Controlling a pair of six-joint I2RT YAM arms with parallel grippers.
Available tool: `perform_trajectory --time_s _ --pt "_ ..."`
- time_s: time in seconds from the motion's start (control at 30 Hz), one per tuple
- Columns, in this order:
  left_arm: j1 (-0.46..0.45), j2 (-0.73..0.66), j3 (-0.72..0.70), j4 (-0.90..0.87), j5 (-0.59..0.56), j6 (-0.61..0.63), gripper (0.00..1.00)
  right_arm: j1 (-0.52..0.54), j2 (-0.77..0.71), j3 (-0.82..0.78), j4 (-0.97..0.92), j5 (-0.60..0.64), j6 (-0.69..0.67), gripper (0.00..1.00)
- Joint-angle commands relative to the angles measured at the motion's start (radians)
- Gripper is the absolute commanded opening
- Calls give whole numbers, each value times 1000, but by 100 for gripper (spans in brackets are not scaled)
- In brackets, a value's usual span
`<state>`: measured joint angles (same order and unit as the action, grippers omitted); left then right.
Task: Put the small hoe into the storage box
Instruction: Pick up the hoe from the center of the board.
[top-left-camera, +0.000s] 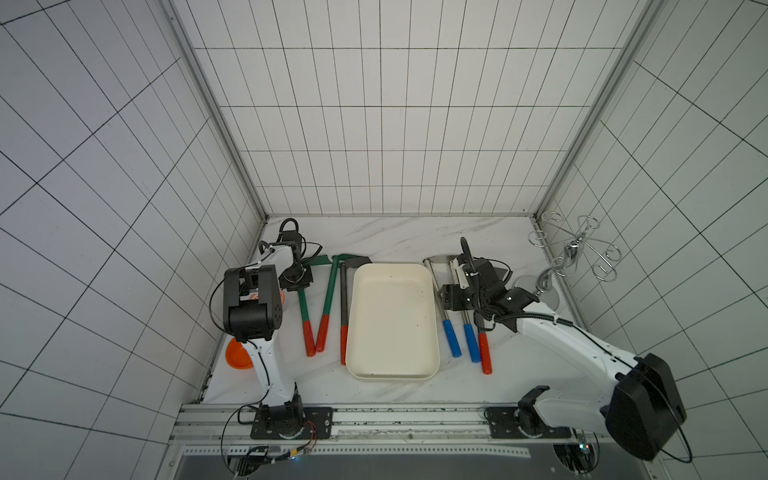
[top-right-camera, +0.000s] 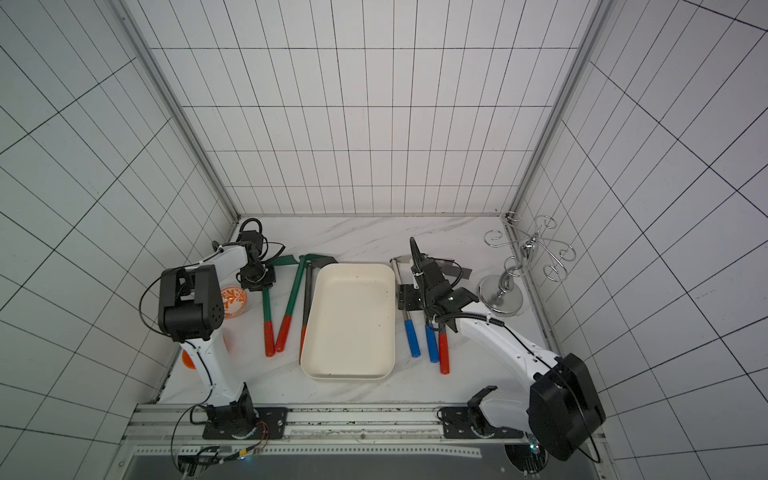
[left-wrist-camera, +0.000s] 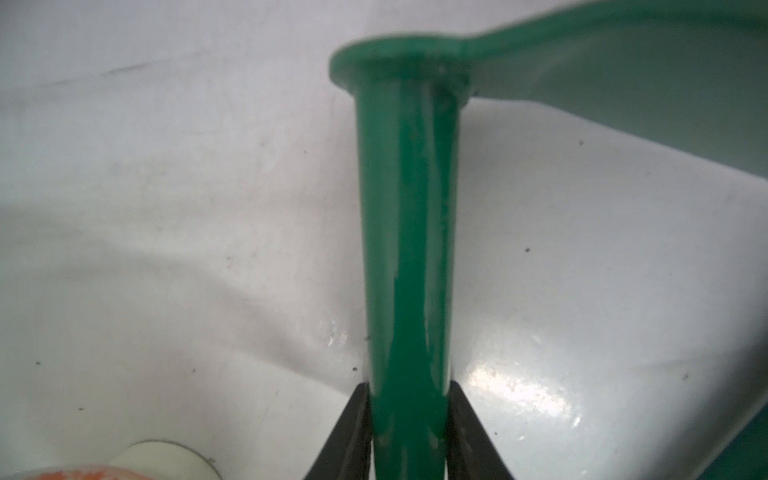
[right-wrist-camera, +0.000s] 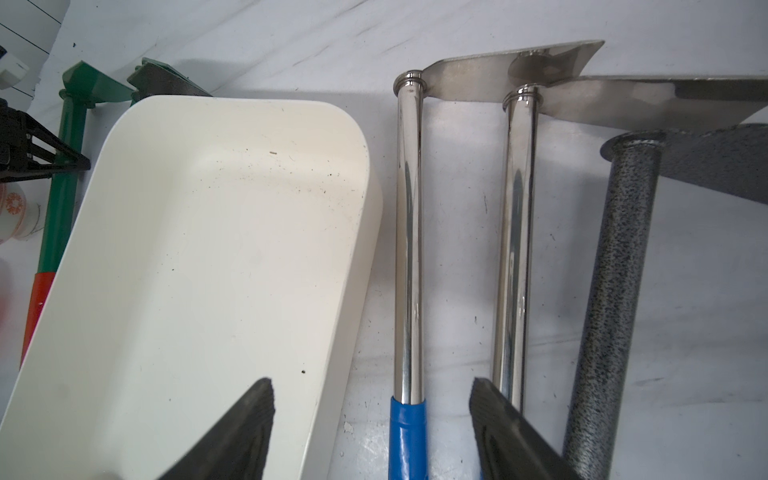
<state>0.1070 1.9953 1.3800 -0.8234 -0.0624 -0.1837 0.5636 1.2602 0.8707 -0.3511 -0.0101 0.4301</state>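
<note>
We judge the small hoe (top-left-camera: 303, 305), left of the storage box (top-left-camera: 392, 320), stiff and head-heavy; the left gripper (left-wrist-camera: 409, 388) clasps its shaft near the head, the right gripper (right-wrist-camera: 372, 390) stands wide.

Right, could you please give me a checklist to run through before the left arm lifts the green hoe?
1. Left gripper astride the green hoe shaft: ok.
2. Fingers touching both sides of the shaft: ok; firmness cannot tell.
3. Storage box empty: ok.
4. Table-level path to the box clear: not ok; second green hoe and grey hoe lie between, so lift over them.
5. Right gripper open, holding nothing: ok.
</note>
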Motion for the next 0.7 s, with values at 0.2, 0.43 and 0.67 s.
perform_trajectory --time_s 0.2,0.43,0.67 --pt "6 2 25 13 1 -4 25 4 -8 11 11 1 12 74" --pt "6 -15 37 6 -3 0 20 4 -9 12 11 2 12 74" --pt "7 -28 59 -21 -1 5 12 4 -6 17 12 -4 13 73"
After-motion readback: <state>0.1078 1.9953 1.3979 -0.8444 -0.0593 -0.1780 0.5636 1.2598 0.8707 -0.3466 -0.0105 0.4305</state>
